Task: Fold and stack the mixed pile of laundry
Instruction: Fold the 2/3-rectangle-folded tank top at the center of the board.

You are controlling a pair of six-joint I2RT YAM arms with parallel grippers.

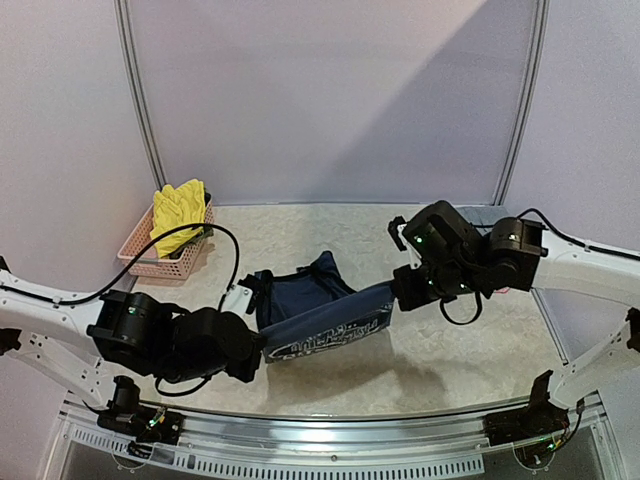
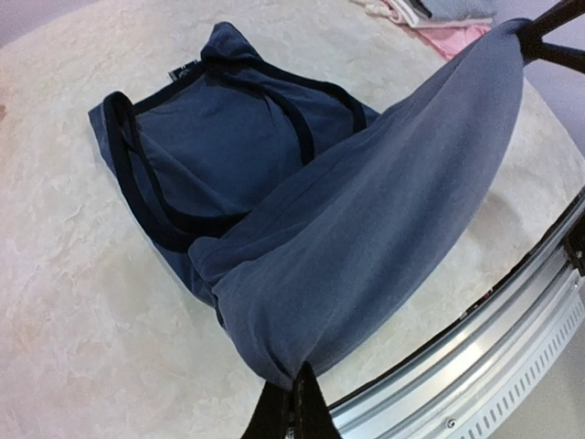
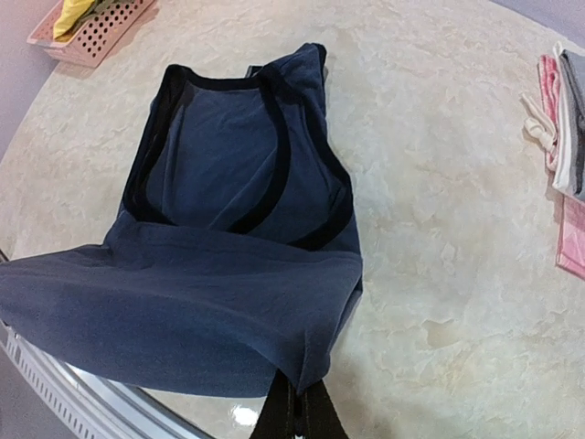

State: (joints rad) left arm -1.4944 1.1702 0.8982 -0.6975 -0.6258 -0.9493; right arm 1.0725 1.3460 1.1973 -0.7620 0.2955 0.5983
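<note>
On my feed I see a pale, marble-patterned surface (image 1: 470, 350) with a ribbed silver metal rail (image 1: 330, 462) along its near edge. A pink plastic lattice basket (image 1: 160, 264) sits at its far left corner, near plain lilac backdrop panels (image 1: 330, 100).

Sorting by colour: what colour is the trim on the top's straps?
Black trim on the navy top; right wrist view.

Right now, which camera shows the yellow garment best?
The top external view: the yellow garment shows plainly there, draped over the pink basket. The right wrist view catches only a scrap of it at its top-left corner. The left wrist view misses it, filled by the navy top.
</note>
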